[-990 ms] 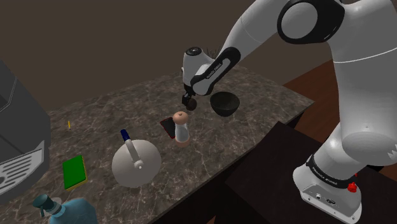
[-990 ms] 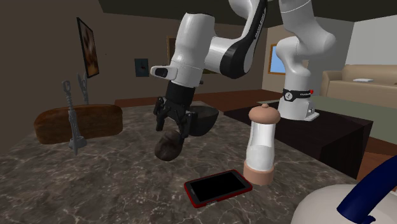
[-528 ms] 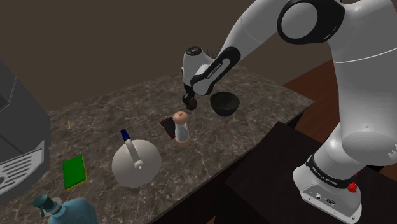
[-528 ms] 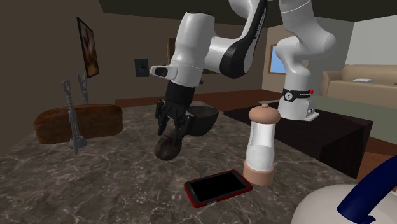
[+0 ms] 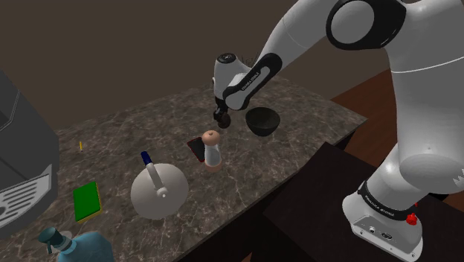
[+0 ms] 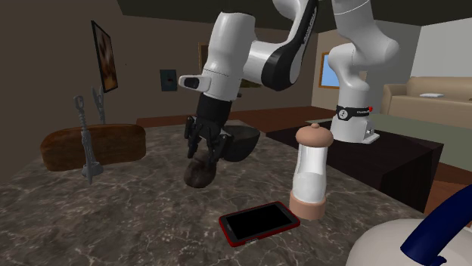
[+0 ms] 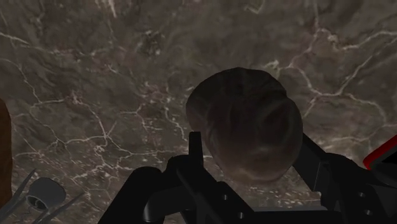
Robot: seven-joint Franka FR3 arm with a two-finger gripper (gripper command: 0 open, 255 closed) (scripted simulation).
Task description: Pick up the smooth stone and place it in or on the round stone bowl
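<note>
Hand [image 6: 204,156] pointing down, fingers spread, tips flanking brown stone [image 6: 199,176] on marble counter [image 6: 136,219].

Parted fingers [image 6: 194,143], seemingly just above stone [image 6: 200,175]

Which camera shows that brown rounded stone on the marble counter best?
The wrist view: the rounded brown stone sits large and close, its surface plain. The second exterior view shows it small, beneath the black gripper. The shoulder view barely separates it from the gripper.
</note>
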